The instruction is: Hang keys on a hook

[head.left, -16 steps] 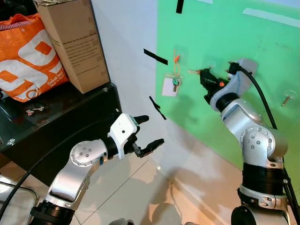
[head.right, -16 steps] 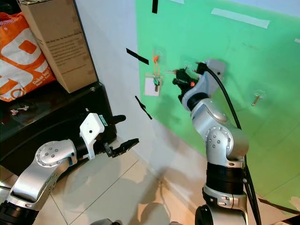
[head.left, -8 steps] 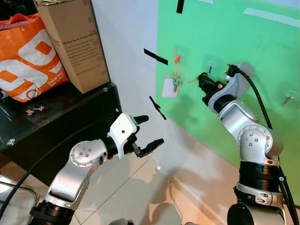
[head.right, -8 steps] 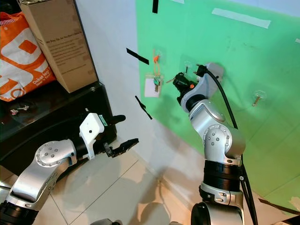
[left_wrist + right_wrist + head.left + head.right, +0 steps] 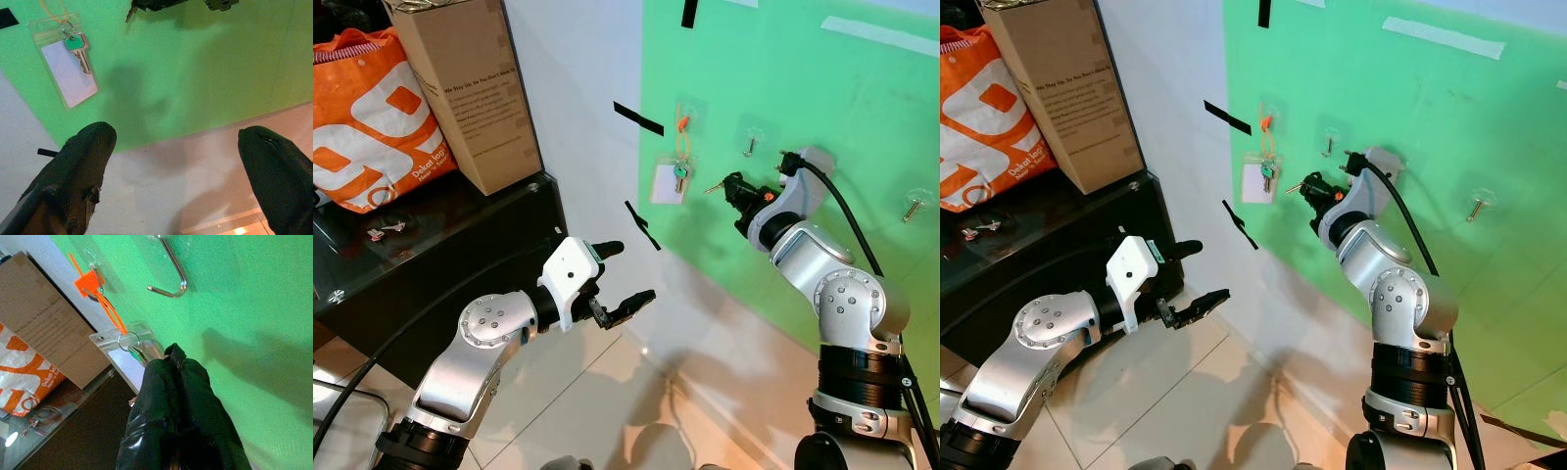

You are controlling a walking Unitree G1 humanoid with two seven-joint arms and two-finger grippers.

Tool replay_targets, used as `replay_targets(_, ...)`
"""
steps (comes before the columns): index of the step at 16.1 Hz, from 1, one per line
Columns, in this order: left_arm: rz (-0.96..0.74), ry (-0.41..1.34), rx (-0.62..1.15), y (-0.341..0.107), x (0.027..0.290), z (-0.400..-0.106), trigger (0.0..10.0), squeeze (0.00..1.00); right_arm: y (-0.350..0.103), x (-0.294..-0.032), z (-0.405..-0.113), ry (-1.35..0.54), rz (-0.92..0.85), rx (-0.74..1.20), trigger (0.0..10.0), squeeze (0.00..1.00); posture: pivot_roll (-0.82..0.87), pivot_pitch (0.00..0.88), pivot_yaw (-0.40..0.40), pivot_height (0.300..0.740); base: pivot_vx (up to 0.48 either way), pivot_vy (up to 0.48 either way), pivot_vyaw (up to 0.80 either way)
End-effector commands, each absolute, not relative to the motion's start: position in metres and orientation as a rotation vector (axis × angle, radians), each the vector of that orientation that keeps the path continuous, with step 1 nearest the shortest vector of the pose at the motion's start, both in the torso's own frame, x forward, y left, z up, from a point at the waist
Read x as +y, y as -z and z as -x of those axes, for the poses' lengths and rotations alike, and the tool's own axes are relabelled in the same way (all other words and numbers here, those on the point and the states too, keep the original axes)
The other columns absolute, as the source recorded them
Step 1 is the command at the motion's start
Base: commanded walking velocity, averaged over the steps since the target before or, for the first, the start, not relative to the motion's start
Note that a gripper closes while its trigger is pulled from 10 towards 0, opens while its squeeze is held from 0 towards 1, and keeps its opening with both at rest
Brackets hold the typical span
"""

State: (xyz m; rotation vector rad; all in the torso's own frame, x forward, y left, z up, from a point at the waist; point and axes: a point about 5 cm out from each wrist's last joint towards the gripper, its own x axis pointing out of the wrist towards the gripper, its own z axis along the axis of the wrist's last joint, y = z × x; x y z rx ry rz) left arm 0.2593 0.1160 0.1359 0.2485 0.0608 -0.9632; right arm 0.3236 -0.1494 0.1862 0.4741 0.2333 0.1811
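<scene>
Our right gripper (image 5: 736, 186) has dropped below the metal hook (image 5: 750, 147), jaws pinching a key (image 5: 713, 186) at their nine o'clock; left gripper (image 5: 625, 279) hangs spread.

Orange bag (image 5: 367, 117) beside cardboard box (image 5: 470, 88)

head pair: looking forward and down from above, facing the bright green wall panel (image 5: 783, 88), both silver arms in frame. left wrist: looking along two black fingers (image 5: 80, 166) toward that panel. right wrist: close against it. shared: clear plastic tag with key (image 5: 68, 63).
</scene>
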Motion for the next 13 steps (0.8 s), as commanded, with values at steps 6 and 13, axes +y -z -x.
replay_targets(6,-0.273,0.971,0.039,-0.14,0.114,-0.261,10.0,0.0,-0.221,-0.15,-0.324,-0.214,-0.47,0.043,10.0,0.0,-0.05,0.0,0.063,0.74,0.0,0.0,0.0)
replay_targets(13,-0.267,0.965,0.04,-0.14,0.115,-0.261,10.0,0.0,-0.213,-0.142,-0.324,-0.25,-0.461,0.108,10.0,0.0,-0.04,0.0,0.053,0.74,0.0,0.0,0.0)
